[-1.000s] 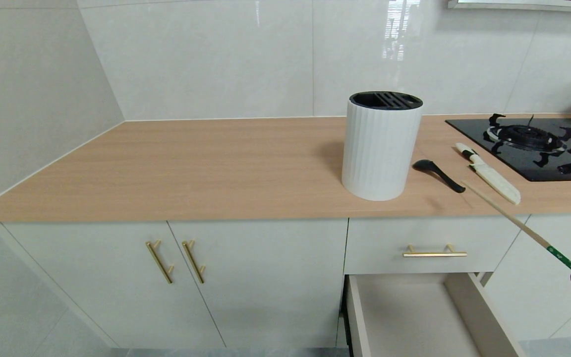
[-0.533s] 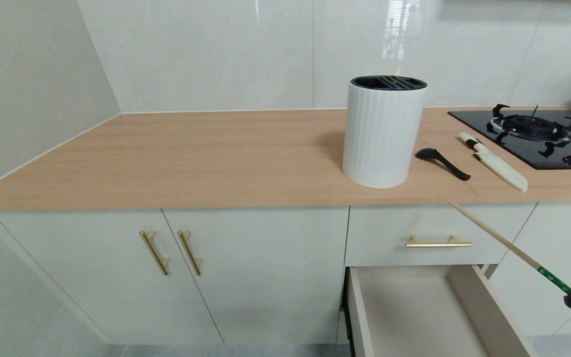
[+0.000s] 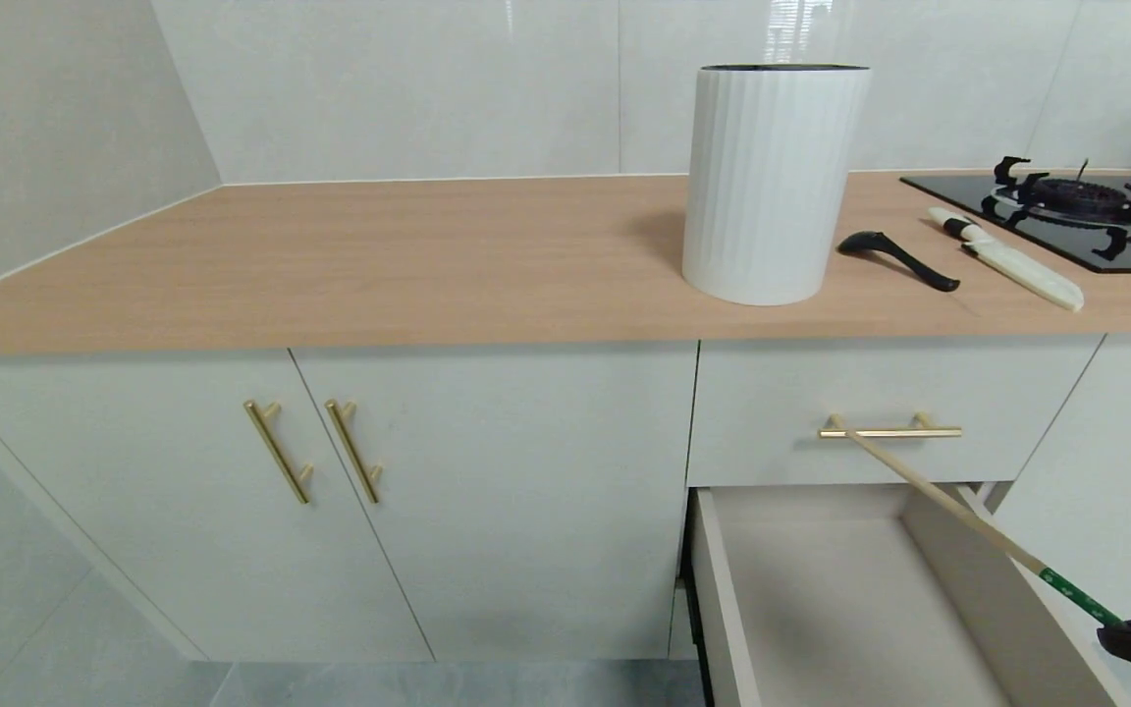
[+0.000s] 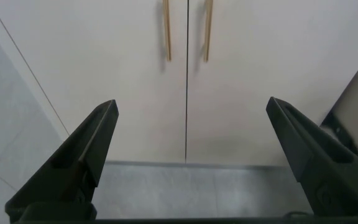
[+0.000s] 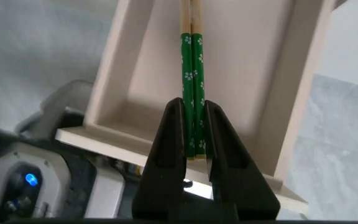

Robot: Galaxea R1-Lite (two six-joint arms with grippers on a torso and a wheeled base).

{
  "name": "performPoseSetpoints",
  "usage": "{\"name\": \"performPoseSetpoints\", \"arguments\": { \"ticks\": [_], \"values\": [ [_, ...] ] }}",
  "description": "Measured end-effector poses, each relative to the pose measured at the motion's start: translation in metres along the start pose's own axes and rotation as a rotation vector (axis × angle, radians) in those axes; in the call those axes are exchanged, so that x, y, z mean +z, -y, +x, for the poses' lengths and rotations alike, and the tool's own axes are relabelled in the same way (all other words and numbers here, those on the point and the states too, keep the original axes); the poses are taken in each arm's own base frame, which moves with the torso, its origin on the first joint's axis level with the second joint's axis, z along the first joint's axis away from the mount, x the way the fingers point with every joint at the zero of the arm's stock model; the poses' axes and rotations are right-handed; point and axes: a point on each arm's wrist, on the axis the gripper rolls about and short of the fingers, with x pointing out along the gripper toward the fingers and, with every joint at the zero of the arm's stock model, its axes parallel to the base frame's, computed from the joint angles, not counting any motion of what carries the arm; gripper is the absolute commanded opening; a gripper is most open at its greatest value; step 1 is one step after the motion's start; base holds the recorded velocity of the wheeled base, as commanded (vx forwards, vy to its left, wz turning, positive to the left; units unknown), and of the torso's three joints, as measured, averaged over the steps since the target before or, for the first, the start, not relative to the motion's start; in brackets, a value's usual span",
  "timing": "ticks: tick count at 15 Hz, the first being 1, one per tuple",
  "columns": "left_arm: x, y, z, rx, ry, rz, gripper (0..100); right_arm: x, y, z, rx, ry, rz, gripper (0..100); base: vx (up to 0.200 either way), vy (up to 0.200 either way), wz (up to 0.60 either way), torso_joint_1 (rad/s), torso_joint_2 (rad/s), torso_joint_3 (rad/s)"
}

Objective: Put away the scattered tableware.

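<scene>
Wooden chopsticks [image 5: 192, 56] w/ green-patterned ends are sitting clamped in your R gripper [image 5: 194, 109], its jaws pressing tight on the green part. They're sticking out from it over the open drawer [image 3: 723, 589], tips reaching toward the gold handle [image 3: 891, 430] above. Your L gripper [image 4: 191, 106] is hanging wide apart, holding nothing, facing the cabinet doors [image 4: 185, 74].

R gripper [image 3: 1118, 639] holds chopsticks [image 3: 968, 521] over open drawer [image 3: 719, 589].

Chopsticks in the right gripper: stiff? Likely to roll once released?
Probably stiff: the chopsticks jut straight out from the right gripper without sagging. Thin and pinched at one end, so they may pivot or scissor. Likely light; they may roll a little in the drawer.
</scene>
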Motion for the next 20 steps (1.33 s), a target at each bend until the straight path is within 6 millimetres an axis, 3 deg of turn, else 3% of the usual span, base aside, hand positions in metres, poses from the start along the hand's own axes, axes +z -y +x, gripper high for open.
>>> {"name": "performPoseSetpoints", "arguments": {
  "ticks": [5, 10, 13, 20],
  "values": [
    [0.000, 0.000, 0.000, 0.000, 0.000, 0.000, 100, -0.004, -0.003, 0.012, 0.005, -0.053, -0.029, 0, 0.000, 0.000, 0.00, -0.072, 0.34, 0.261],
    [0.000, 0.000, 0.000, 0.000, 0.000, 0.000, 100, -0.004, -0.010, 0.048, -0.005, -0.191, -0.052, 0, 0.000, 0.000, 0.00, -0.002, 0.02, 0.008],
    [0.000, 0.000, 0.000, 0.000, 0.000, 0.000, 100, 0.001, -0.018, 0.090, -0.025, -0.313, -0.029, 0, 0.000, 0.000, 0.00, 0.000, 0.00, 0.000],
    [0.000, 0.000, 0.000, 0.000, 0.000, 0.000, 100, 0.003, -0.043, 0.233, -0.083, -0.418, 0.122, 0, 0.000, 0.000, 0.00, 0.000, 0.00, 0.000]
  ]
}}
